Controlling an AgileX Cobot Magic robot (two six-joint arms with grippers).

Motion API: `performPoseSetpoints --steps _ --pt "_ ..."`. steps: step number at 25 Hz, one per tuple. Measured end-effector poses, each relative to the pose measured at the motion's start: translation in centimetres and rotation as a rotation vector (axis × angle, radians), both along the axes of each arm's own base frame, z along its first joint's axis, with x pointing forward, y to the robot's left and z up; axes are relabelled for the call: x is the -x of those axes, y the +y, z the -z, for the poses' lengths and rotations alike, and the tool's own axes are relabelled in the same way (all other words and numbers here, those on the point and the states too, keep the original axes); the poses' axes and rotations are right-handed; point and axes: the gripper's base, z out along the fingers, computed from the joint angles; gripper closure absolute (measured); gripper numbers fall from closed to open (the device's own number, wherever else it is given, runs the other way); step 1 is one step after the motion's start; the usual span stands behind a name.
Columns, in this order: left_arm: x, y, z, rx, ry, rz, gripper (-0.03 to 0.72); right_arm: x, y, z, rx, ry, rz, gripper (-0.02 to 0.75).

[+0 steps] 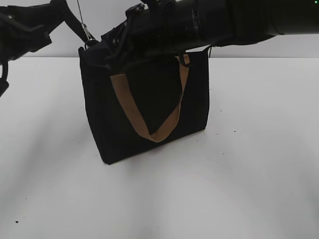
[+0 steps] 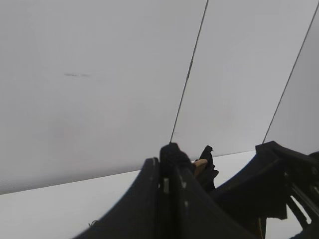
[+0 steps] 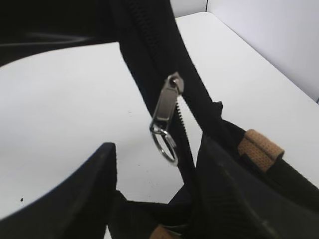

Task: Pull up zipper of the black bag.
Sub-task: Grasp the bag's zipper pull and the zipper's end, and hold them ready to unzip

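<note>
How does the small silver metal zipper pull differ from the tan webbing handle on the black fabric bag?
The silver metal zipper pull is small, rigid and shiny; the tan webbing handle is long, soft and matte. The pull hangs from the dark zipper track at the bag's top edge, ending in a ring; the handle droops in a loop down the side of the black fabric bag. Both are attached to the bag.

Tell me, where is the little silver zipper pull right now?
In the right wrist view the zipper pull hangs free at mid-frame from the zip track of the black bag, with no gripper touching it.

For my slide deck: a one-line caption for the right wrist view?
Silver zipper pull hanging from the black bag track above the white table.
</note>
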Motion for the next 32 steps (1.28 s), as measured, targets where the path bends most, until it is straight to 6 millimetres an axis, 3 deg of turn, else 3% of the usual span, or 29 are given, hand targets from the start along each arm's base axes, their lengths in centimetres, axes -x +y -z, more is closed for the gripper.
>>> performPoseSetpoints --steps 7,15,25,30,32 --pt "0.02 -0.03 -0.07 0.004 -0.007 0.003 0.655 0.01 0.02 -0.01 -0.001 0.001 0.001 0.442" --pt "0.02 -0.03 -0.07 0.005 -0.007 0.004 0.655 0.04 0.04 -0.01 -0.003 0.002 -0.003 0.479" --pt "0.02 -0.03 -0.07 0.006 -0.006 0.004 0.655 0.07 0.06 -0.02 -0.012 0.019 0.002 0.626" --pt "0.02 -0.03 -0.05 0.004 -0.004 0.004 0.655 0.07 0.06 -0.01 -0.018 0.032 0.010 0.746" --pt "0.02 -0.02 -0.05 0.004 -0.004 0.003 0.655 0.07 0.06 -0.01 -0.024 0.042 0.015 0.751"
